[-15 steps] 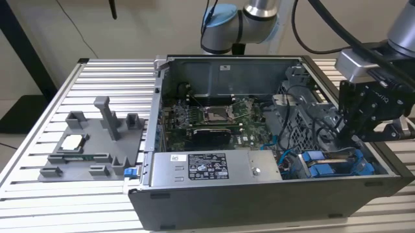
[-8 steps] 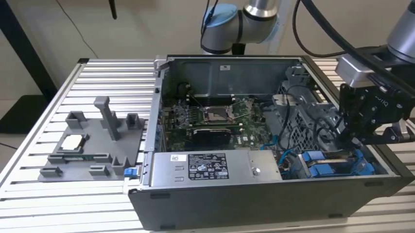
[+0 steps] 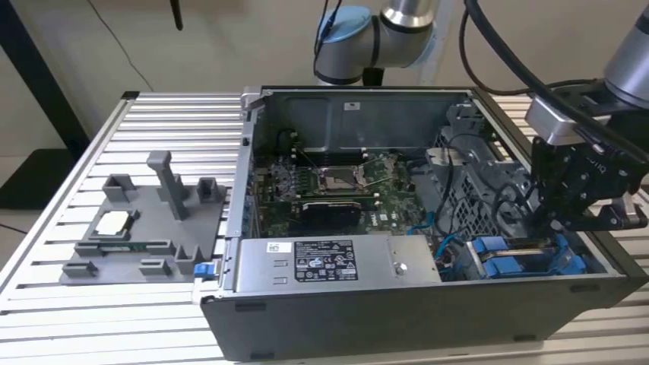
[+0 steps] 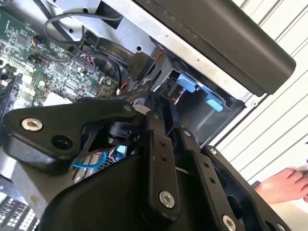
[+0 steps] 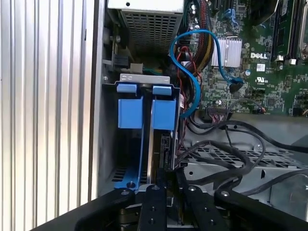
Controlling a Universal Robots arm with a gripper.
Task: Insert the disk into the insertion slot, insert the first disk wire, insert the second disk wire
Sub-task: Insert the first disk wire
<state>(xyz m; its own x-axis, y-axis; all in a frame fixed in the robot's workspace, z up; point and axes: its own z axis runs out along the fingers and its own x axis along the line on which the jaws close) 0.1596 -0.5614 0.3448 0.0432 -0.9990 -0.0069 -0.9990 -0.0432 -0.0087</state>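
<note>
Starting at the exterior view's left: a grey plastic fixture tray [image 3: 121,251] sits on the slatted aluminium table [image 3: 61,319]. Next comes the open dark grey computer case [image 3: 406,319], with a green motherboard [image 3: 335,182] inside and a grey stickered power supply box [image 3: 324,262] in front of it. Towards the exterior view's right is the insertion slot [image 5: 130,113], a grey metal bay with bright blue tabs. The flat silver-grey disk [image 5: 159,144] in its blue carrier stands edge-on inside it. The black gripper [image 5: 172,179] is right at the disk's outer edge. Honestly can't tell if it's clamped on or loose. In the second wrist view a person's hand [image 4: 284,185] is outside the case.
</note>
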